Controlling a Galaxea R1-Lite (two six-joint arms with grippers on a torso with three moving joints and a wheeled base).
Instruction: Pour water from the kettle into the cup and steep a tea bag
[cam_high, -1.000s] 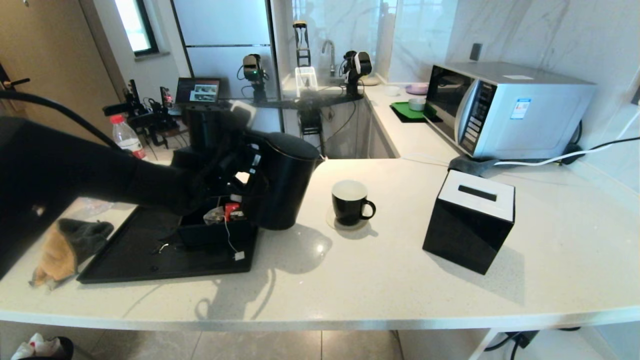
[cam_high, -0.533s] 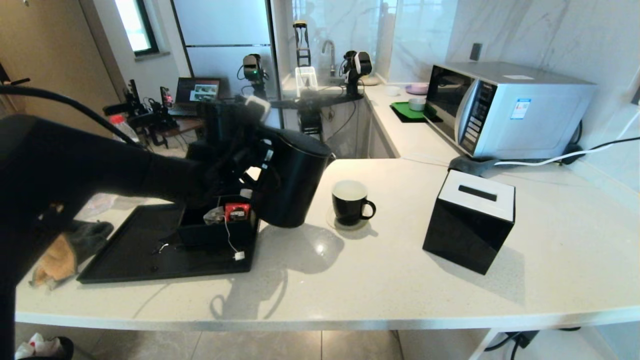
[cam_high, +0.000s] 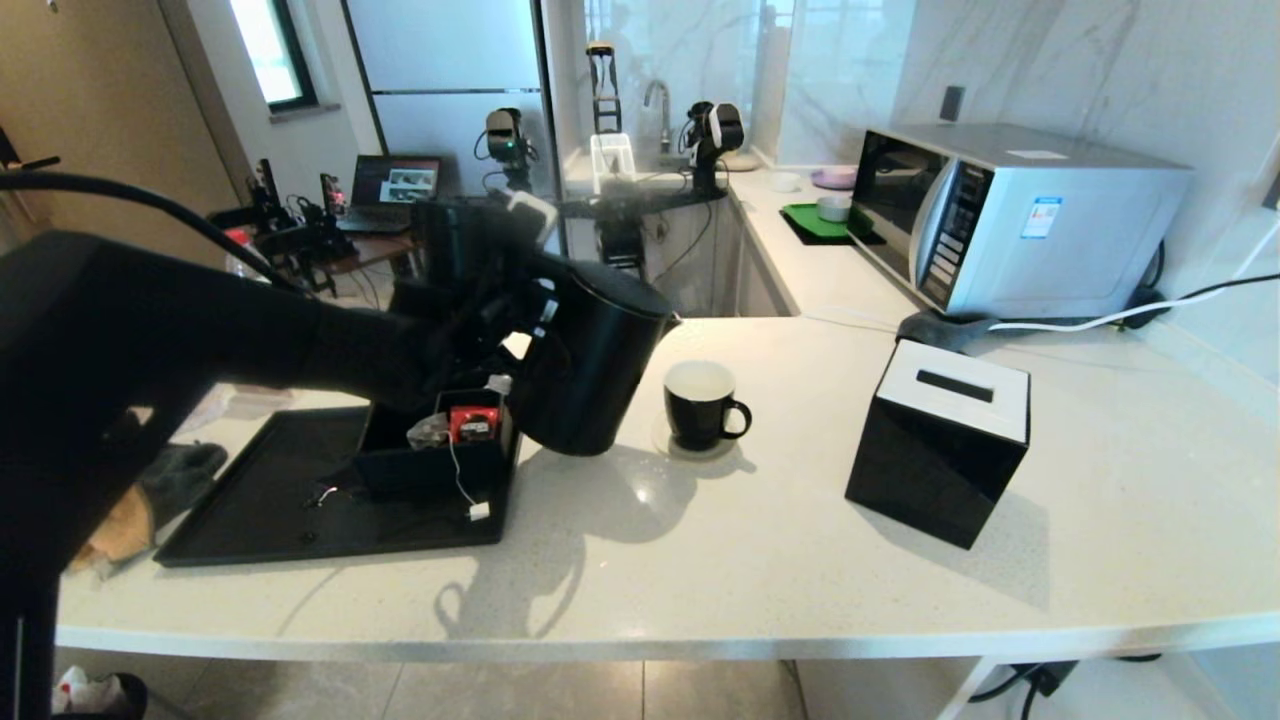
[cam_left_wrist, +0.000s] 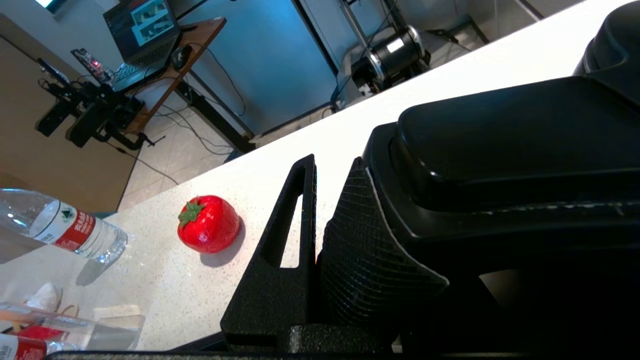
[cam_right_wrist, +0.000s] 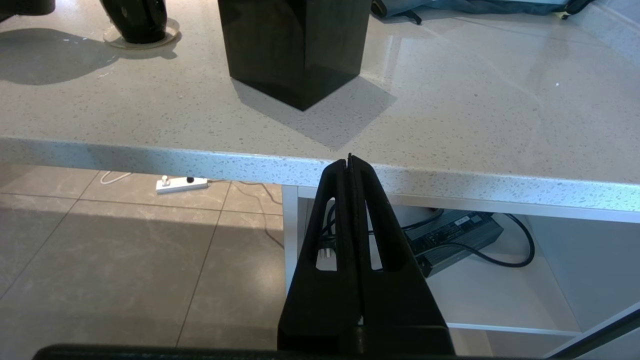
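Note:
My left gripper (cam_high: 505, 335) is shut on the loop handle of the tall black kettle (cam_high: 592, 365). The kettle hangs above the counter, leaning a little, with its spout (cam_high: 673, 320) just left of the cup. In the left wrist view one finger (cam_left_wrist: 280, 250) presses against the textured handle (cam_left_wrist: 365, 260) below the kettle lid (cam_left_wrist: 500, 145). The cup (cam_high: 700, 403), black with a white inside, stands on a coaster. No water shows. The tea bag (cam_high: 428, 431) lies in a small black box, its string running down to the tag (cam_high: 479, 511). My right gripper (cam_right_wrist: 350, 162) hangs shut near the counter edge.
A black tissue box (cam_high: 940, 440) stands right of the cup and a microwave (cam_high: 1010, 215) behind it. A black tray (cam_high: 300, 520) holds the tea box, with a red packet (cam_high: 470, 423) in it. A toy strawberry (cam_left_wrist: 208, 223) and plastic bottles (cam_left_wrist: 60, 232) lie further left.
My left arm has carried the raised kettle a little further right, toward the cup, tilting it slightly. The right arm has not moved.

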